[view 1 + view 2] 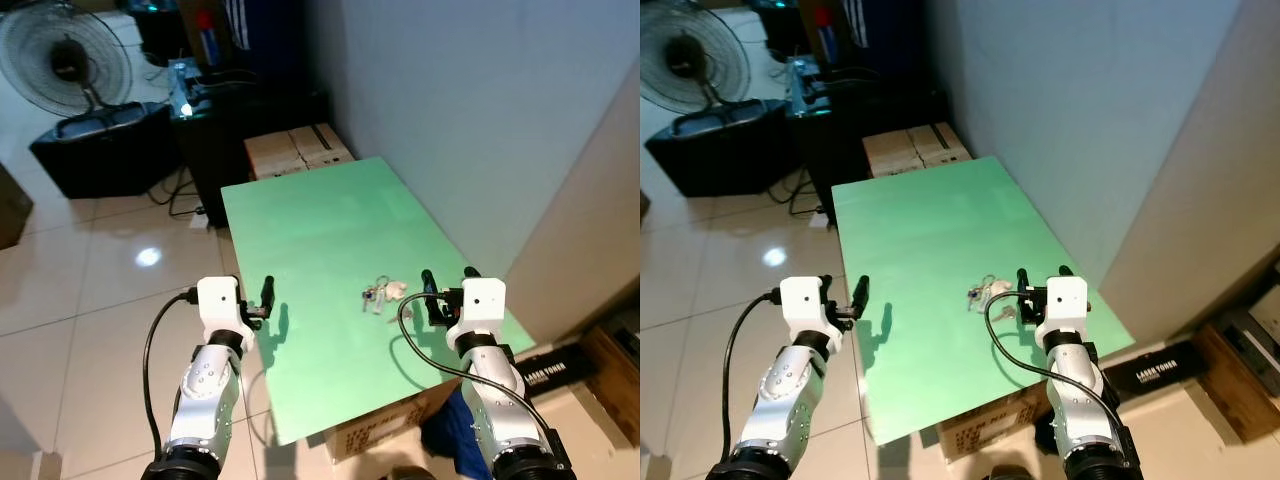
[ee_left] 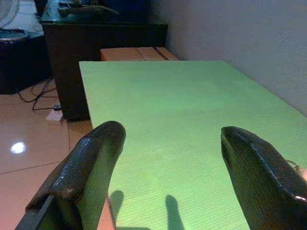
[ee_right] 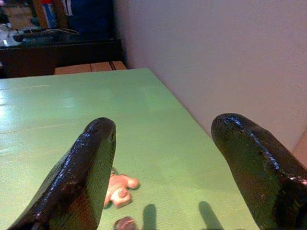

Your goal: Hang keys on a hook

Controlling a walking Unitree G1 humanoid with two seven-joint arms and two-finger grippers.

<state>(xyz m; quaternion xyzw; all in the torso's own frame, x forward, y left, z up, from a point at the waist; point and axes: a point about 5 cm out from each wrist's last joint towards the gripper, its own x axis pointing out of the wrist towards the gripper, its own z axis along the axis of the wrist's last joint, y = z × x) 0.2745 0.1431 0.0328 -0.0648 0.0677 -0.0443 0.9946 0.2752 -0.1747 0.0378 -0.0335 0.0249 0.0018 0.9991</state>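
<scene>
lying on the green table (image 1: pixel 330 230) toward its near end, the keys (image 1: pixel 377 294) form a small bunch with a pale charm at its 3 o'clock side; the bunch's long axis runs roughly 9 to 3 o'clock across the head view, though single key directions are too small to tell. the right gripper (image 1: pixel 445 282) hovers with fingers spread just beside the bunch, at its 3 o'clock. the left gripper (image 1: pixel 268 296) sits with fingers apart over the table's edge, well apart at 9 o'clock.
</scene>
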